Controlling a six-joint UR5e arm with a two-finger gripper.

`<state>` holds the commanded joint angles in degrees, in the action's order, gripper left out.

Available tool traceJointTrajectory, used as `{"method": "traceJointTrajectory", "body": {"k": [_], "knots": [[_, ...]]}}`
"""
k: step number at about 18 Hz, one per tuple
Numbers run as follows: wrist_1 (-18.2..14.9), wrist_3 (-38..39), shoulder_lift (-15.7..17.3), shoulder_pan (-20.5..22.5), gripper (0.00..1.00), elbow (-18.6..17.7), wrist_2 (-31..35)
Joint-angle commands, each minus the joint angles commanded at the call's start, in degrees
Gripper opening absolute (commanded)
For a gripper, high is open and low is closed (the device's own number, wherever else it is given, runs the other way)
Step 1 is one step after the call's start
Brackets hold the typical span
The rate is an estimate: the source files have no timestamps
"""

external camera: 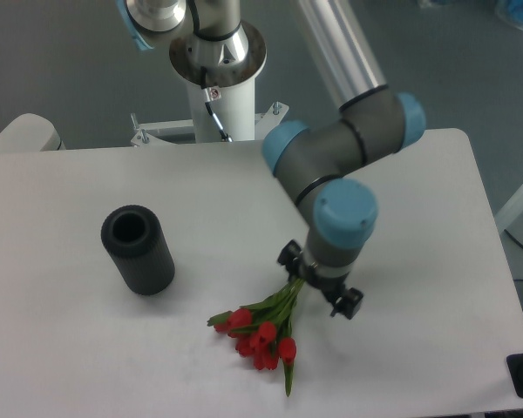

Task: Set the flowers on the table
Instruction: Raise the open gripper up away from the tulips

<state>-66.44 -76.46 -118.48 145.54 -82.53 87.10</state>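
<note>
We see a small bunch of red tulip buds on thin green stems [263,326] lying flat on the large white tabletop with rounded corners [78,348], near its front edge. The buds fan toward the lower left, while the gathered stems point up and right.
</note>
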Motion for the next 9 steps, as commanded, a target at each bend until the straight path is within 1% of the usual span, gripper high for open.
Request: {"method": "traceJointTrajectory", "body": {"k": [1, 4, 6, 9], "knots": [[-0.3, -1.3, 0.4, 0.8, 1.00, 0.1, 0.1], [-2.2, -8.3, 1.7, 1.7, 1.00, 0.4, 0.2], [-3.1, -11.3, 2.4, 4.2, 1.00, 0.5, 0.1], [-4.0, -17.2, 3.0, 6.6, 1.00, 0.6, 0.3]]}}
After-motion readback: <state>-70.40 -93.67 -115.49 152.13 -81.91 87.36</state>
